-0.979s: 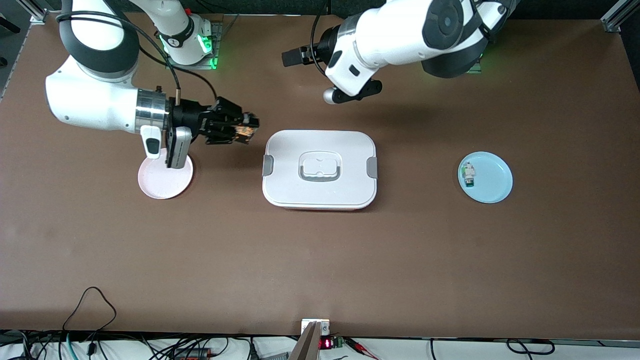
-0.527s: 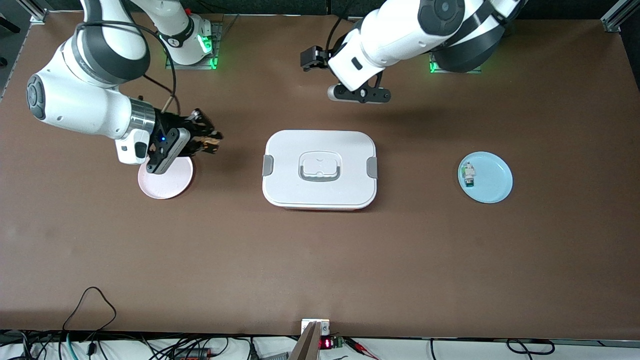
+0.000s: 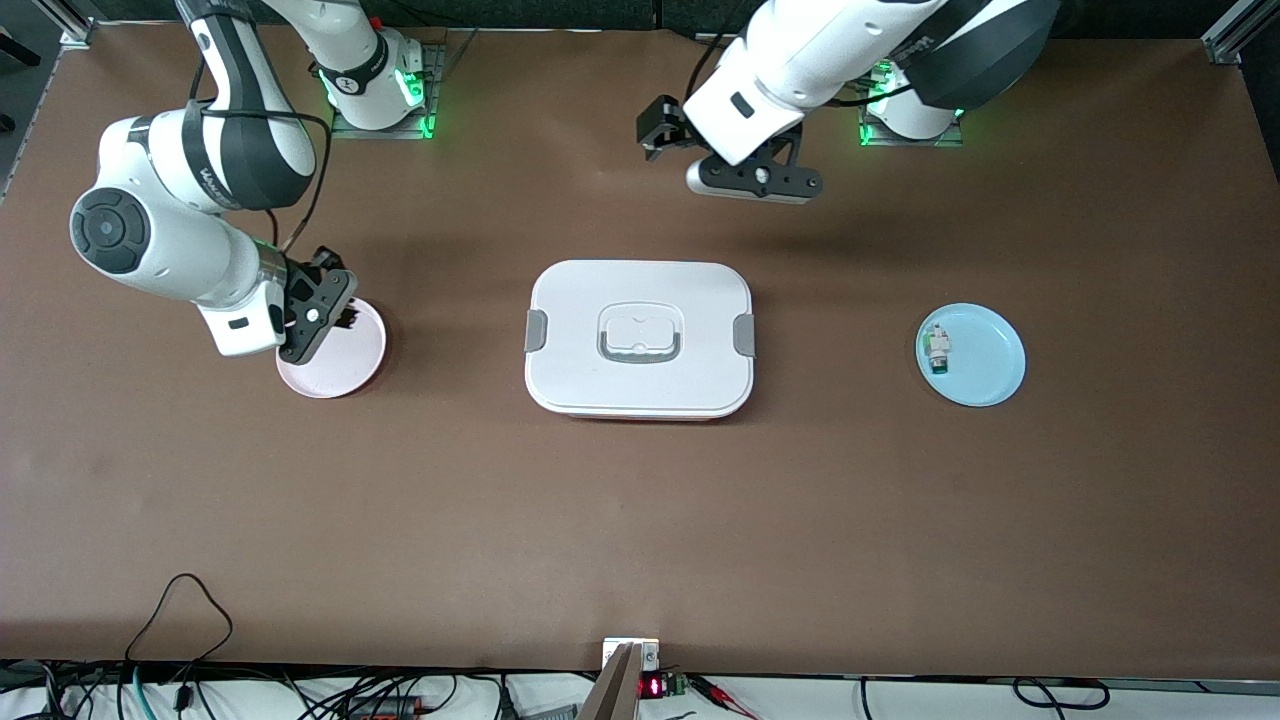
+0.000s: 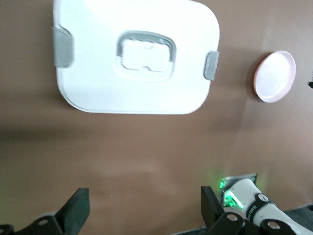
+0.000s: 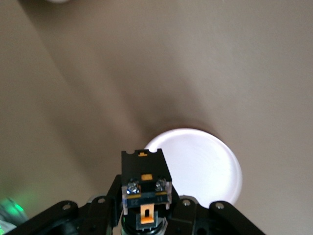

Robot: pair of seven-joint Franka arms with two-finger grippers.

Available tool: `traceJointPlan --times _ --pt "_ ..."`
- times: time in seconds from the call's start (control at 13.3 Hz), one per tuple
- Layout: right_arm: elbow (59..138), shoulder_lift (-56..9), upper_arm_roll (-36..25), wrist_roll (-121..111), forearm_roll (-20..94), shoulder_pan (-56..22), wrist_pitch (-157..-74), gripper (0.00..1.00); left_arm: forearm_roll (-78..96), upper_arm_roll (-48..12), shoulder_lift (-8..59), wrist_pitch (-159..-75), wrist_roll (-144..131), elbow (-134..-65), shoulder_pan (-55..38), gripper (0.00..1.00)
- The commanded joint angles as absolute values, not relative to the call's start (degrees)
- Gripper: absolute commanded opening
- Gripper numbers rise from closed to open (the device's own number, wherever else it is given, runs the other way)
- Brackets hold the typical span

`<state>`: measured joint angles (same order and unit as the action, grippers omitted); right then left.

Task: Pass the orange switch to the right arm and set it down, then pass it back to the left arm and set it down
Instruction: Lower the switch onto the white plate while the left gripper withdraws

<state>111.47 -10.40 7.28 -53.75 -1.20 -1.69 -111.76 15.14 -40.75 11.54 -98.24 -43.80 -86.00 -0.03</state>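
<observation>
Nearest the front camera, low in the frame, the surface [image 3: 640, 520] lies bare and brown. Mid-frame sits the box [image 3: 640, 338], white, lid on, grey latches at both ends, where it was a second ago. At the same depth, at the frame's right, the blue plate [image 3: 972, 355] carries the white-and-green component [image 3: 937, 350], both unmoved. At the frame's left lies the pink plate [image 3: 332, 350].

My right tool [image 3: 343, 318] now hangs over the upper edge of that pink plate. A second ago it reached toward the box's end with its load over bare surface; since then the arm has folded back and turned the tool downward. It is clenched on the orange switch [image 5: 145, 191], which my right wrist view shows upright between the fingers [image 5: 100, 210], above the pink plate's rim [image 5: 195, 161].

Farthest up, in the upper middle of the frame, my left tool [image 3: 757, 180] is released, its fingers [image 4: 76, 210] spread wide over bare surface past the box's upper edge. It has drawn back toward its base at upper right since the earlier frame.
</observation>
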Motion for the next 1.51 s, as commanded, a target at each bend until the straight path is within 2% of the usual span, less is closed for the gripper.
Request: traceJointPlan --times 0.0,0.15,0.38,0.68,0.9,1.13,1.28,1.43 --pt "115.2 -10.0 7.9 -59.7 -6.7 -0.1 -117.0 0.29 14.4 -36.6 4.2 -97.7 -41.4 -91.3 1.1 1.0" --pt "118.0 -10.0 7.9 -62.0 -9.7 0.5 -121.4 0.29 14.4 -32.4 2.4 -94.4 -40.5 -91.3 0.9 1.0" --pt "123.4 -10.1 7.8 -67.0 -12.2 1.3 -130.4 0.29 14.7 -22.0 1.1 -88.9 -25.2 -91.1 0.0 1.0" --pt "127.9 -11.5 7.8 -68.1 -12.7 3.0 -134.1 0.3 10.5 -8.4 -0.9 -76.7 -7.1 -90.4 -2.5 1.0" --pt "129.1 -13.2 7.8 -68.4 -14.3 4.7 -136.5 0.3 4.0 -5.0 -0.8 -77.4 3.9 -90.4 -2.6 1.0" --pt "129.3 -15.4 7.8 -68.4 -14.5 5.4 -138.7 0.3 1.9 -3.0 -0.5 -82.4 5.4 -90.3 -1.5 1.0" --pt "129.3 -17.0 7.8 -68.5 -15.1 5.9 -140.9 0.3 0.5 -4.2 -0.3 -82.8 6.3 -88.7 -0.2 1.0" --pt "129.5 -18.5 7.7 -68.5 -15.1 5.9 -142.6 0.3 -5.7 -8.5 0.1 -82.8 6.4 -88.2 2.0 1.0"
